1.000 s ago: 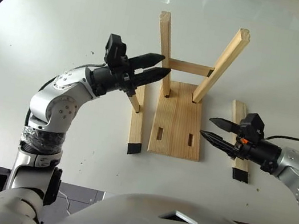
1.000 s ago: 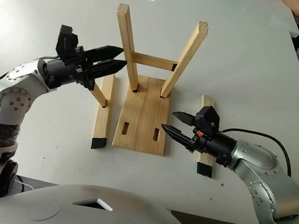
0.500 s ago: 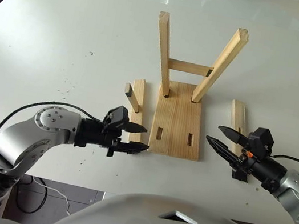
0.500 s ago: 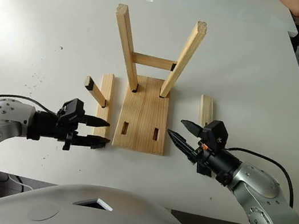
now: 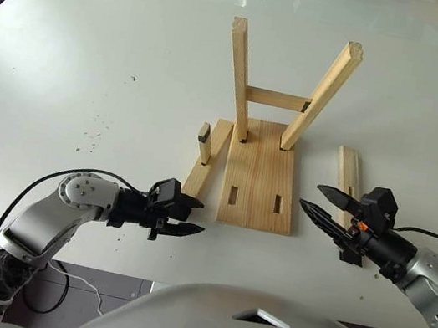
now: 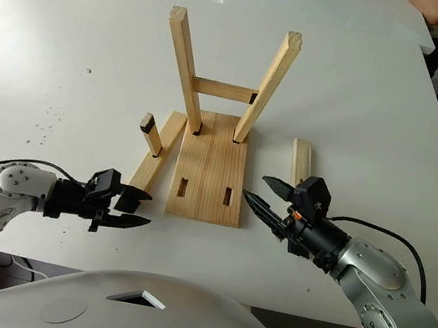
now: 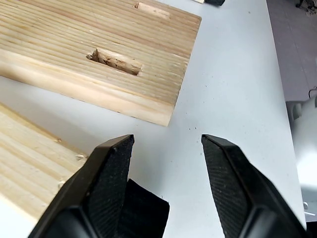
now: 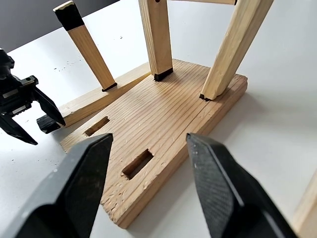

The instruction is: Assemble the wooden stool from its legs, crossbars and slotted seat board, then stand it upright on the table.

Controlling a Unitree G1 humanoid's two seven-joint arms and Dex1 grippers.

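The seat board is pale bare wood, matt, with fine straight grain and rough, splintery slot edges. The upright legs and crossbar are the same smooth unvarnished timber. The loose leg carries a dull black, soft-looking end pad. The table is white, smooth and faintly glossy. The left gripper and right gripper have matt black plastic fingers

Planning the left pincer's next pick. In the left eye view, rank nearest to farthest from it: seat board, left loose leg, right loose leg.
1. Left loose leg, just ahead of the left pincer.
2. Seat board, centre.
3. Right loose leg, beyond the board.
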